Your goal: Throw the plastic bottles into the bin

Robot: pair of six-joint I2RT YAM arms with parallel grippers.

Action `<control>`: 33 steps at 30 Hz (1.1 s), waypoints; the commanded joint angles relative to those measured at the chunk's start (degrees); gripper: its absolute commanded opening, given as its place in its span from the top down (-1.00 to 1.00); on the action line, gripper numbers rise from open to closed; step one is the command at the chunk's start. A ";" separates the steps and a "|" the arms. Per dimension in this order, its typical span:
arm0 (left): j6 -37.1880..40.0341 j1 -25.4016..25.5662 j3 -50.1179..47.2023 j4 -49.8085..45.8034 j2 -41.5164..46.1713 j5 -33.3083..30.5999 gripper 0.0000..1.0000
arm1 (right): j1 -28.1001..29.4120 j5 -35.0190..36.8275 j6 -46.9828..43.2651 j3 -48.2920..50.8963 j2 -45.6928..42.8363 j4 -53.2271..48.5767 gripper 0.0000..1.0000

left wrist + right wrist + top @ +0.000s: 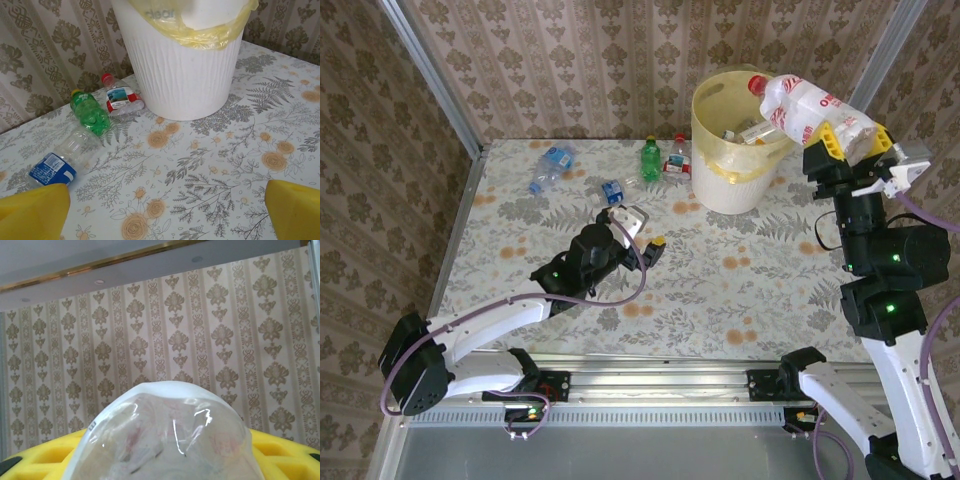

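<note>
- The large clear bottle (810, 108), with a red cap and a red-white label, is up in the air. It lies tilted, its cap end over the rim of the bin (730, 190), and it is not yet dropped.
- The right gripper (850, 132) has this bottle. Its jaws stand about half apart, and the yellow fingers (280, 450) press on both sides of the body.
- Inside the bin, within the yellow bag liner, some bottles (748, 130) already lie, so part of the task is done.
- On the table (720, 290), left of the bin, several bottles are left. There is a green bottle (90, 112), a red-capped bottle (120, 98) just beside it, and a blue-label bottle (60, 162). One more clear one lies further left.
- The left gripper (642, 232) hovers low over the table with its jaws fully wide and nothing between them.
- In my judgement the work is near the middle: one bottle is ready to fall, and at least four more must be picked up.
</note>
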State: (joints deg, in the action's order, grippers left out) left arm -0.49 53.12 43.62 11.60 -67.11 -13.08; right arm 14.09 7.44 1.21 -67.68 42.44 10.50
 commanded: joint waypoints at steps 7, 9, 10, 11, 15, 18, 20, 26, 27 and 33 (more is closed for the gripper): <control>-1.73 -1.19 -0.47 2.61 -0.30 0.16 -1.00 | -0.09 3.54 -3.60 0.97 -0.22 5.49 0.18; -1.91 -1.29 -0.39 2.72 -0.39 0.20 -1.00 | -0.03 3.72 -3.76 0.97 -0.18 5.75 0.19; -1.87 -1.39 -0.42 2.69 -0.39 0.23 -1.00 | -0.06 3.72 -3.85 0.88 -0.16 5.91 0.19; -1.88 -1.38 -0.43 2.68 -0.39 0.26 -1.00 | -0.06 3.72 -3.94 0.80 -0.08 5.96 0.19; -1.87 -1.55 -0.40 2.81 -0.48 0.37 -1.00 | -0.04 3.72 -4.46 0.70 -0.04 5.85 0.19; -1.87 -1.66 -0.39 2.90 -0.48 0.41 -0.99 | -0.08 3.72 -4.55 0.77 -0.08 5.79 0.18; -1.72 -1.64 -0.40 2.91 -0.48 0.35 -1.00 | -0.11 3.73 -4.63 0.81 0.01 5.76 0.18; -1.52 -1.82 -0.43 3.16 -0.39 0.65 -1.00 | -0.04 3.80 -4.88 0.70 0.35 5.77 0.18; -1.48 -1.86 -0.38 3.17 -0.39 0.62 -1.00 | -0.07 3.81 -4.99 0.62 0.60 5.67 0.17; -1.32 -2.18 -0.25 3.19 -0.48 0.85 -0.99 | -0.07 4.15 -5.25 0.36 1.80 5.84 0.17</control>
State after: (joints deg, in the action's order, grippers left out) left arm -1.34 51.46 43.46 13.32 -67.53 -12.99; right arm 14.11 9.06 -3.09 -67.05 43.92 13.39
